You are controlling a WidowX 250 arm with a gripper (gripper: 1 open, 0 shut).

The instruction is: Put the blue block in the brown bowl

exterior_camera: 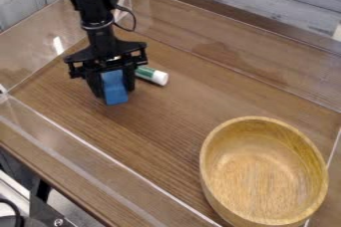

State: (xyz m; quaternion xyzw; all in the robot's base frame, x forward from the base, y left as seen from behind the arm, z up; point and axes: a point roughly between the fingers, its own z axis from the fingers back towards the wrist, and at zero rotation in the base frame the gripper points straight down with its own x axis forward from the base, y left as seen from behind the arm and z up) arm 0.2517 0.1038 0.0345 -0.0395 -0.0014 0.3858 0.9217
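The blue block (pixel 116 94) stands on the wooden table at the left, upright and small. My gripper (pixel 112 79) points straight down over it, with one black finger on each side of the block's upper part, shut on it. The block's top is hidden between the fingers. The brown bowl (pixel 216 143) sits empty at the lower right, well away from the gripper.
A green-and-white marker tube (pixel 155 77) lies just right of the gripper's fingers. Clear plastic walls (pixel 40 121) run along the table's front and left edges. A cable hangs beside the arm's black column (pixel 91 12).
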